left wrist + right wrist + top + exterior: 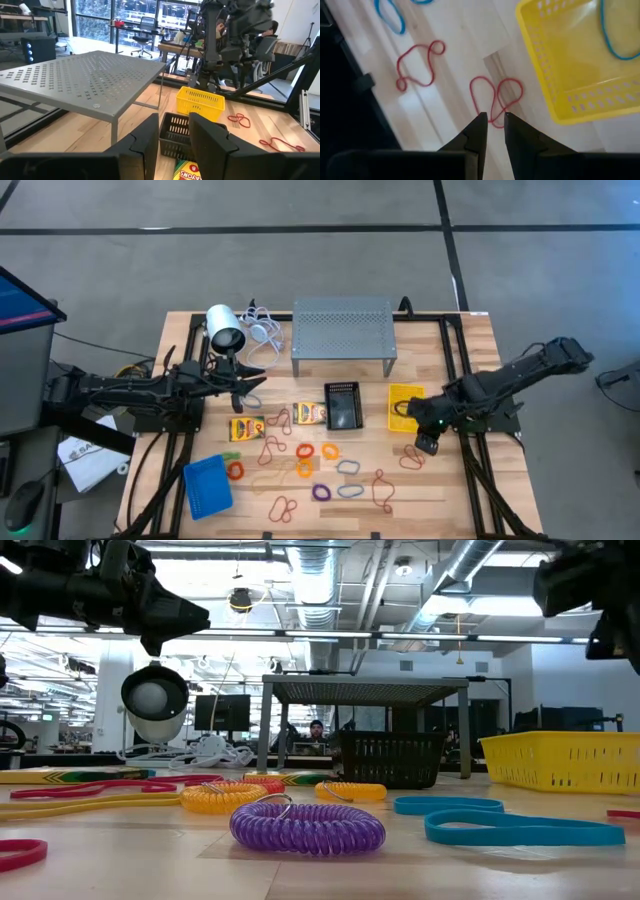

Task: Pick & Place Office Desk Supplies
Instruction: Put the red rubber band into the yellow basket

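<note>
While most of the rubber bands (300,465) lie scattered across the near half of the table (470,500), the high view shows the right end effector (427,442) lowered beside the yellow bin (403,406), above a red band (411,459), which suggests a pick for that bin. The left end effector (250,378) hovers near the white cylinder (225,330), above a yellow crayon box (246,428); a second crayon box (309,414) lies touching the black bin (342,405), and the blue bin (208,484) sits at the near left. A grey perforated stand (342,332) occupies the back.

The low view, level with the table, shows what the overhead cannot: a purple band is a thick coiled loop (307,825), with orange coils (222,796) behind it and flat blue bands (520,828) to the side. Both arms hang above, only the left one's fingertips in view here.

The left wrist view looks past its own fingers (207,142), which stand a little apart with nothing between them, toward the black bin (175,131), the yellow bin (200,102) and the stand's top (85,82); a crayon box (187,172) peeks just beneath.

The right wrist view gives the detail that matters: its fingers (477,132) are nearly together, tips poised well above the tangled red band (496,99) just beside the yellow bin (560,75), which already holds a blue band (615,35). The band is not pinched yet. Another red band (420,65) lies nearby.
</note>
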Motion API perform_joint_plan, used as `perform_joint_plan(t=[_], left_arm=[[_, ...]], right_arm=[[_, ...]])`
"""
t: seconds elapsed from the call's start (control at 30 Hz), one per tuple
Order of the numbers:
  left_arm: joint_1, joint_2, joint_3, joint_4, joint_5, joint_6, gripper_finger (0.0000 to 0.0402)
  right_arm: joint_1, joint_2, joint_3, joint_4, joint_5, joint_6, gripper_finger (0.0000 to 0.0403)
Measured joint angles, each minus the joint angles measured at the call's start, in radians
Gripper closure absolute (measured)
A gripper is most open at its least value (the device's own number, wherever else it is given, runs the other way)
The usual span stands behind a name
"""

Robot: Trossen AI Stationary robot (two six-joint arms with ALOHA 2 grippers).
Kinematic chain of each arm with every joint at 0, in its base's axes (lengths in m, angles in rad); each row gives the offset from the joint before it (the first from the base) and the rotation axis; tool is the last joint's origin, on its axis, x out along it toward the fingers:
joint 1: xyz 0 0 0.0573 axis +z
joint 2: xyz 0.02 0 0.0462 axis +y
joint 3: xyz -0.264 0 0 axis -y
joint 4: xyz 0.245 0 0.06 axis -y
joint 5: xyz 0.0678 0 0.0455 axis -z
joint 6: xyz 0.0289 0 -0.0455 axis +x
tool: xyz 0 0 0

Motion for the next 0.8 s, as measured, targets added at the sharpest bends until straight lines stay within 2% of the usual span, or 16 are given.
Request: perform_joint_plan(t=[0.17,0.4,0.5,0.67,0.8], left_arm=[[0.0,0.0,0.0,0.004,0.0,0.0,0.0298],[0.0,0.0,0.0,0.008,0.0,0.002,0.0298],[0.0,0.0,0.0,0.009,0.0,0.002,0.0298],[0.0,0.0,0.0,0.01,0.0,0.003,0.0298],[0.0,0.0,0.0,0.01,0.0,0.003,0.0298]], right_arm=[[0.133,0.029,0.027,-0.005,0.141,0.125,0.0365],[0.272,0.115,0.046,0.039,0.131,0.223,0.04],[0.313,0.162,0.048,0.102,0.129,0.266,0.0394],[0.366,0.266,0.048,0.093,0.147,0.308,0.0383],[0.383,0.346,0.047,0.101,0.139,0.305,0.0347]])
